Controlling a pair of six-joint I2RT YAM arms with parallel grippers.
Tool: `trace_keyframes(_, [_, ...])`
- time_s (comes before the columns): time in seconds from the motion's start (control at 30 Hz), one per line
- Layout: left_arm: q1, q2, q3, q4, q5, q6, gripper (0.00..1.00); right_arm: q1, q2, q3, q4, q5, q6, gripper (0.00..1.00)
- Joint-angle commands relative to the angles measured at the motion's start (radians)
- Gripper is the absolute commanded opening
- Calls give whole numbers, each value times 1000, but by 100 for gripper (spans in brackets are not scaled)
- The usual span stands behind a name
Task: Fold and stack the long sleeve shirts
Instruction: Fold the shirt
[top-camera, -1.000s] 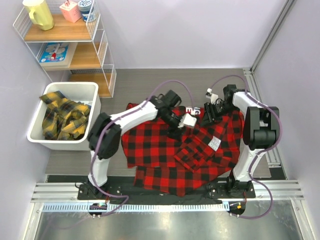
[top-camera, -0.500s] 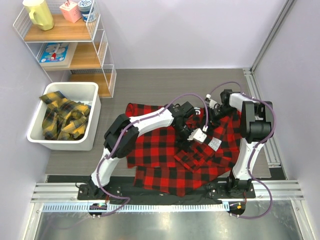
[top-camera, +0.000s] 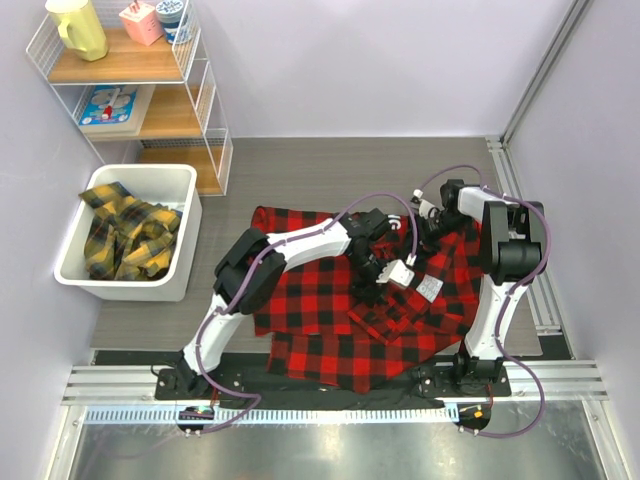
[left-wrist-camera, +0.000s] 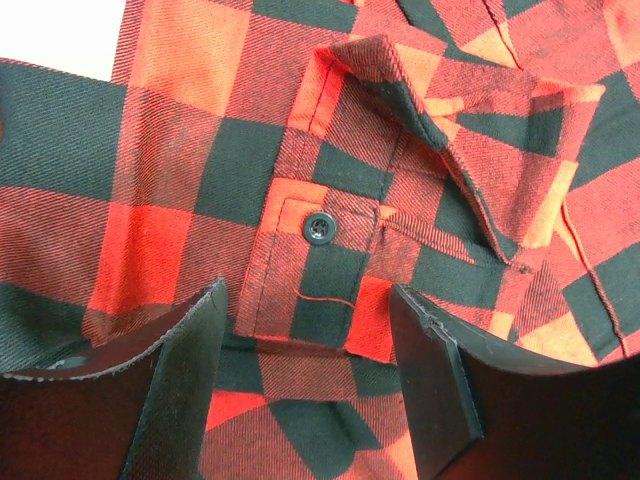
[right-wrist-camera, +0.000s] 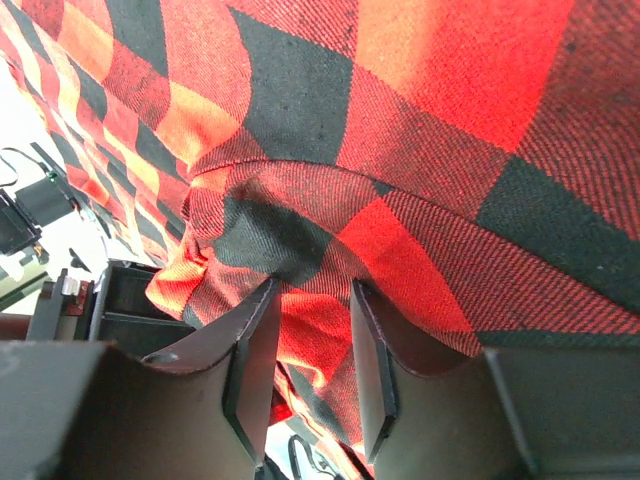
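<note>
Flannel, soft and twilled, in red-and-black check: the red shirt (top-camera: 310, 290) lies spread and partly folded on the table (top-camera: 300, 170), its lower edge reaching the near side, with grey tabletop showing behind it. Left jaws stand open astride a buttoned cuff (left-wrist-camera: 320, 280), the black button (left-wrist-camera: 318, 227) just beyond their tips. Right jaws are closed on a raised fold well in from the shirt's right edge. Yellow-and-black shirts (top-camera: 125, 240) lie crumpled in a white bin (top-camera: 75, 275), well apart at the left

red shirt (top-camera: 310, 290): middle under arms (top-camera: 300, 240) | yellow shirts (top-camera: 125, 240): count untellable | right end effector (right-wrist-camera: 310, 300): fold partly hidden
</note>
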Motion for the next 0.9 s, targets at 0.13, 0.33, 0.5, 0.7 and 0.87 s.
trace_keyframes(0.13, [-21,56,81,-41,53,-70,65,-4,-1,-5,40,20,28,40])
trace_keyframes(0.33, [-24,32,75,-85,30,-29,50,-4,4,-5,45,27,22,40])
trace_keyframes(0.5, [-44,-45,91,-117,39,-61,30,-4,5,-5,45,35,16,40])
trace_keyframes(0.7, [-73,-103,95,-150,21,-75,0,-4,-10,-8,43,44,-4,40])
trace_keyframes(0.87, [-85,-204,107,-165,49,-148,0,-4,-42,1,29,46,-44,40])
